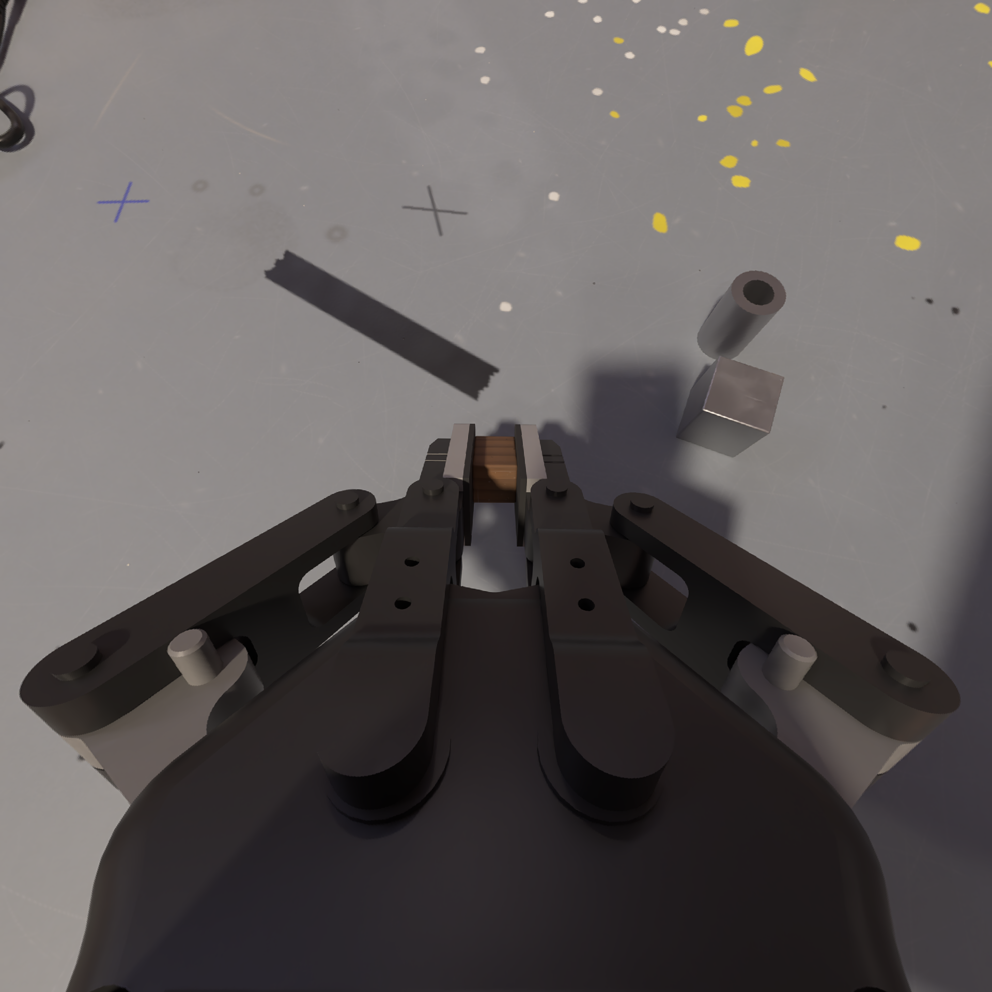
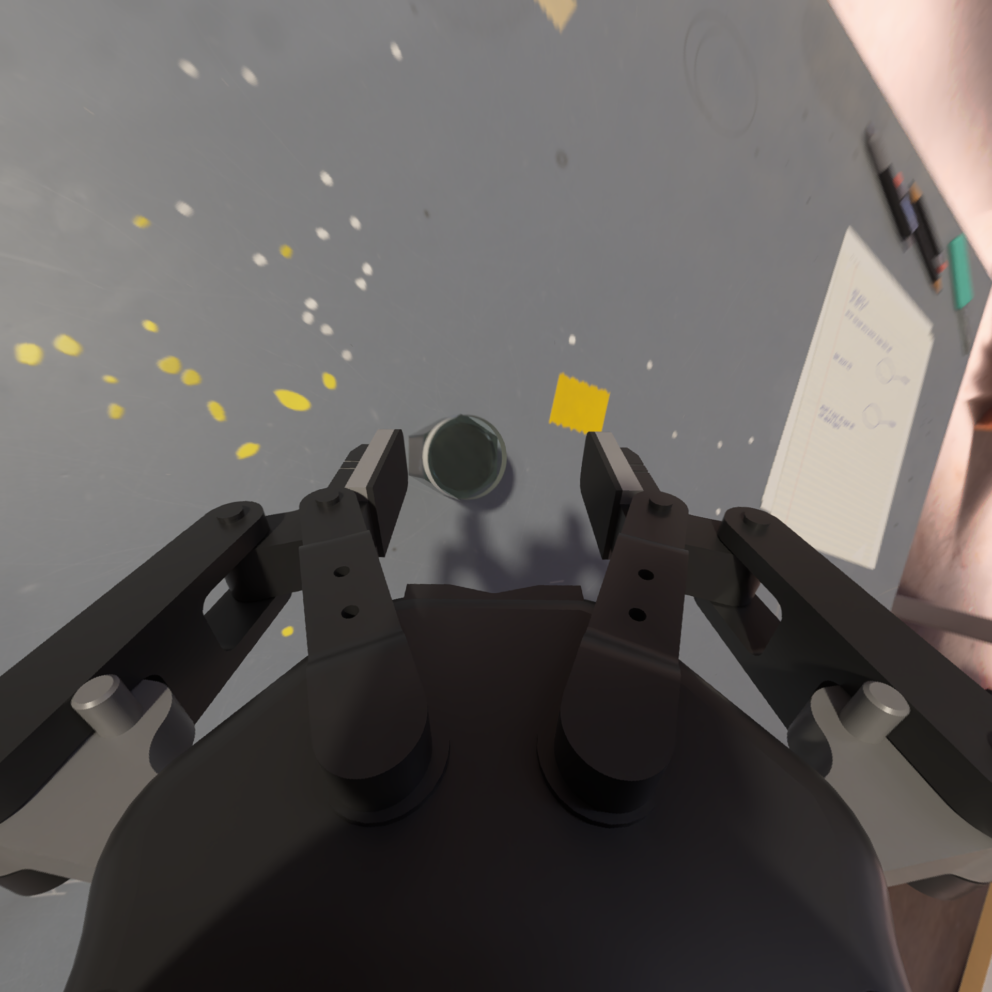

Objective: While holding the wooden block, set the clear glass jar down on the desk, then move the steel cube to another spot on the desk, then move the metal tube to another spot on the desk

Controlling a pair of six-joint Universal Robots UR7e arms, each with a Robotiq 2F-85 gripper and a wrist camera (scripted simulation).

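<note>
- My left hand (image 1: pixel 495 456) is pinching the wooden block (image 1: pixel 494 468) between its pads, held above the grey surface (image 1: pixel 214 429).
- Right of that hand, the steel cube (image 1: pixel 732 407) sits on the surface; the metal tube (image 1: pixel 742 314) stands just beyond it, open end up. Close together; I cannot tell if they touch.
- Open room on the left side: wide bare stretch ahead and to the left, broken only by a strip of dark tape (image 1: pixel 381 325), a dark cross (image 1: pixel 435 211) and a blue cross (image 1: pixel 123 201), all flat marks.
- Yellow and white paint flecks (image 1: pixel 741 110) are scattered far right. A black cable loop (image 1: pixel 16 115) lies at the far left edge.
- My right hand (image 2: pixel 493 461) is spread wide, nothing between its fingers.
- The glass jar (image 2: pixel 464 456) stands on the surface below it, mouth up, nearer my left finger (image 2: pixel 384 467), apart from both.
- Just beyond the jar on the right, a flat yellow tape patch (image 2: pixel 578 402).
- Right edge of the surface runs diagonally close by. Along it are a lined paper pad (image 2: pixel 853 397) with handwriting too blurred to read, dark pens (image 2: pixel 907 209) and a green marker (image 2: pixel 961 274).
- Room left of the jar is open, only paint specks (image 2: pixel 290 400).
</note>
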